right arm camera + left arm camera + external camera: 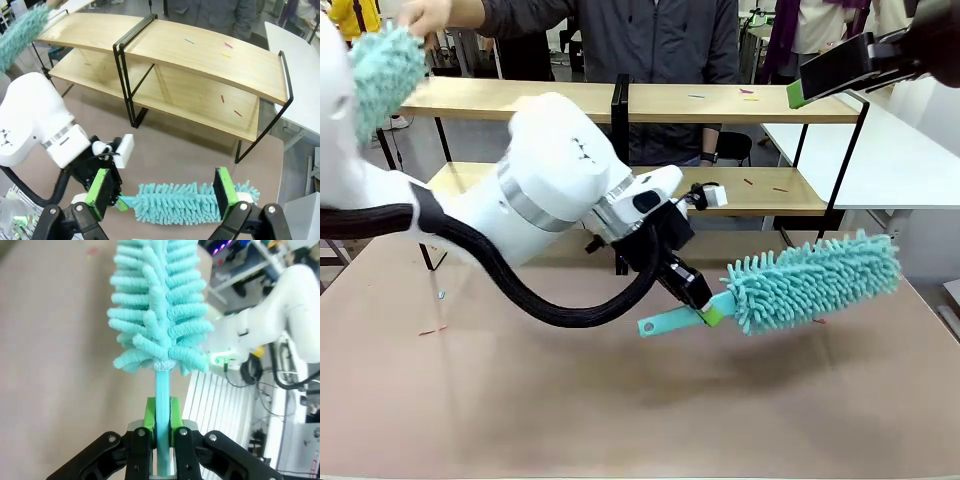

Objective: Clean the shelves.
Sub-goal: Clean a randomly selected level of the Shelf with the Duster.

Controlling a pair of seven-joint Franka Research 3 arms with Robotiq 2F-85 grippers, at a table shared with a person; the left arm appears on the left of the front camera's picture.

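Left wrist view, left hand (pixel 161 426) pinching teal duster (pixel 160 305) handle, right hand (pixel 162 192) spread, seemingly empty.

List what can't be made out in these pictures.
Front view: the lower left board of the shelves, largely hidden behind the left arm.
Right wrist view: coloured bits on the shelves, too small to identify.
Left wrist view: tip of the duster, cut off by the top edge.
Front view: a second duster at top left, blurred.

Shelves (pixel 720 103) on the table (pixel 620 420), far side, duster (pixel 810 280) above the table before them, person (pixel 650 40) behind
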